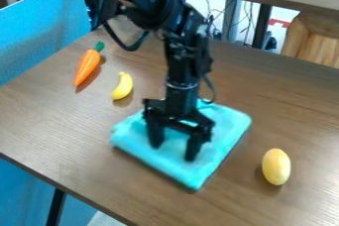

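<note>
While the black two-finger gripper (173, 151) hung over the folded turquoise cloth (228, 119), its fingers (193, 148) stood wide apart, contact unclear; cloth lay on wood-grain table (53, 126), toy banana (122, 87) and toy carrot (86, 66) upper left, yellow oval fruit (276, 166) lower right.

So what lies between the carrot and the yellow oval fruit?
In the camera view: the banana, then the turquoise cloth with the gripper over it.
</note>
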Robot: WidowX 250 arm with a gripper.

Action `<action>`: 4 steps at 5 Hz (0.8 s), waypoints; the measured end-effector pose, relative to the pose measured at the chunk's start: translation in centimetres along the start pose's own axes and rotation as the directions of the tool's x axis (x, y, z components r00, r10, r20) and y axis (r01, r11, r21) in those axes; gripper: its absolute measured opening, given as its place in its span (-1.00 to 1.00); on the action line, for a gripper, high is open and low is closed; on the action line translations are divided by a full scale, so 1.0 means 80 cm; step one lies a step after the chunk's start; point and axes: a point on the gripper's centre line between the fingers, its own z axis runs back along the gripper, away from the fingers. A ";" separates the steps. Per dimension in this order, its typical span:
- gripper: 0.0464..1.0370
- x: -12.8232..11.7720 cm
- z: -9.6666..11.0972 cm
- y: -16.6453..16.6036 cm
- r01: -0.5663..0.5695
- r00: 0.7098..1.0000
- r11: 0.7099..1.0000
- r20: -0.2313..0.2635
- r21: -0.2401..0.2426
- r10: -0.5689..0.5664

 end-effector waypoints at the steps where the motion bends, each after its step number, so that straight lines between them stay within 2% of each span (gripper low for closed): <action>1: 0.93 -0.046 -0.001 0.023 0.039 0.985 0.999 -0.170 -0.007 -0.040; 2: 0.93 -0.063 0.010 0.034 0.036 0.982 0.999 -0.188 0.005 -0.034; 3: 0.93 -0.079 0.019 0.041 0.025 0.984 1.000 -0.175 0.000 -0.025; 4: 0.93 -0.066 0.047 0.031 0.038 0.995 0.997 -0.086 -0.068 -0.044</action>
